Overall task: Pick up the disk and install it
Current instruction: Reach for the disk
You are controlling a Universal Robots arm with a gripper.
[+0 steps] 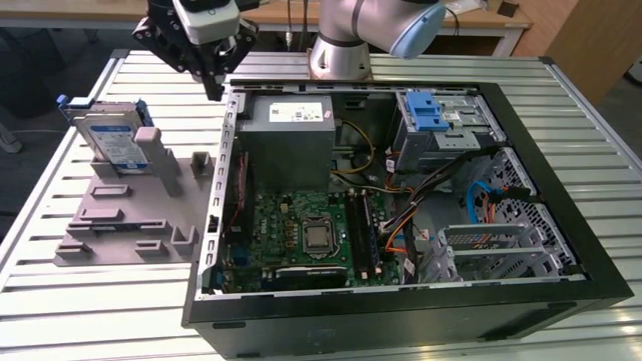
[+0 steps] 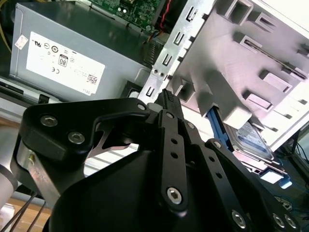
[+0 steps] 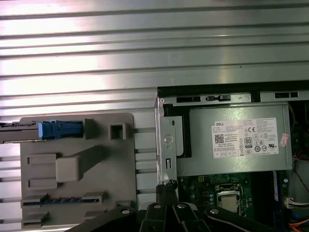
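Hovering empty with clenched jaws, the gripper (image 1: 213,90) hangs near the disk (image 1: 113,139), propped upright in its holder (image 1: 131,218) for grasping.

It looks like a robotics lab or workshop: a robot arm (image 1: 339,56) stands on a slatted aluminium bench (image 1: 101,316) beside an opened computer case (image 1: 401,327), with wooden furniture (image 1: 587,37) behind.

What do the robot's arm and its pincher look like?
The arm is made of shiny silver-grey tubes with a light blue cap at a joint. Its gripper is black, built of flat linked bars dotted with round silver screws.
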